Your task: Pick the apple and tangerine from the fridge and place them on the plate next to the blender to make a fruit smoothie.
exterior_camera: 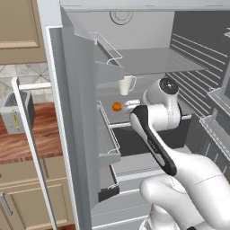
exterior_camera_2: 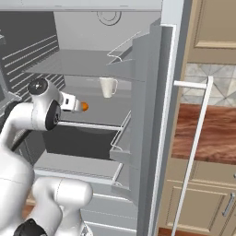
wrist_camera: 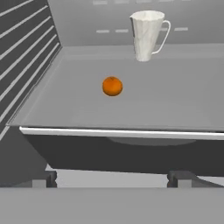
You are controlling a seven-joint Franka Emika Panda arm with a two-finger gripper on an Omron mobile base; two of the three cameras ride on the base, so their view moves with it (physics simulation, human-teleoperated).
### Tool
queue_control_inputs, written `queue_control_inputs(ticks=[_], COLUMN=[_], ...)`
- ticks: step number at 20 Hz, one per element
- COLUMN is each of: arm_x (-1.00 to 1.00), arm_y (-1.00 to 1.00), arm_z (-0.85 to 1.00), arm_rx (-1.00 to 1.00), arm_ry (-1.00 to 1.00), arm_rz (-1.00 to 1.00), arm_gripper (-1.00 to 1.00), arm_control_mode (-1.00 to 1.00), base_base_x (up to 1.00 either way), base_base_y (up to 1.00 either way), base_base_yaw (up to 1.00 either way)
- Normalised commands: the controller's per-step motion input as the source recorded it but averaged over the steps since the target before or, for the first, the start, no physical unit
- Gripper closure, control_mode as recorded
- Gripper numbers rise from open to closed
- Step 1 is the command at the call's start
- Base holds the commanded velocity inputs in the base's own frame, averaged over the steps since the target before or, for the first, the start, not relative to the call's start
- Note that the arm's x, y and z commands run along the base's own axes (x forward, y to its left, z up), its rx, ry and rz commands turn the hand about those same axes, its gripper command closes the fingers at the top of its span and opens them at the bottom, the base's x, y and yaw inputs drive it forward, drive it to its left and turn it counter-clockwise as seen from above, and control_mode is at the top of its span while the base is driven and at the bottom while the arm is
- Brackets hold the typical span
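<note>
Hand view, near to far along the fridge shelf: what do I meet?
Gripper fingertips → white front edge of the grey shelf → small bright orange round tangerine → white handled mug → grey back wall of the fridge.

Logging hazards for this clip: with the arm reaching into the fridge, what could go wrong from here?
1. The tangerine lies loose on a smooth shelf; a nudge from the open claw could roll it away.
2. The mug stands just behind it, so overshooting might knock it over.
3. The claw sits just above the shelf edge and may hit it if driven too low.
</note>
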Motion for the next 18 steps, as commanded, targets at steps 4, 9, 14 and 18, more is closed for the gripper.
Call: queue_control_inputs(ticks=[4,9,14,18], arm_x=[0.77,0.52,0.43,0.41], arm_y=[0.03,0.12,0.11,0.07], arm_z=[-0.05,-0.37,-0.31,-0.31], arm_rx=[0.00,0.00,0.00,0.00], arm_ry=[-0.04,0.00,0.00,0.00], arm_rz=[0.00,0.00,0.00,0.00], arm_gripper=[-1.00,-1.00,-1.00,-1.00], arm_control_mode=[-1.00,-1.00,-1.00,-1.00], base_base_x=[0.00,0.00,0.00,0.00], base_base_y=[0.00,0.00,0.00,0.00], base_base_yaw=[0.00,0.00,0.00,0.00])
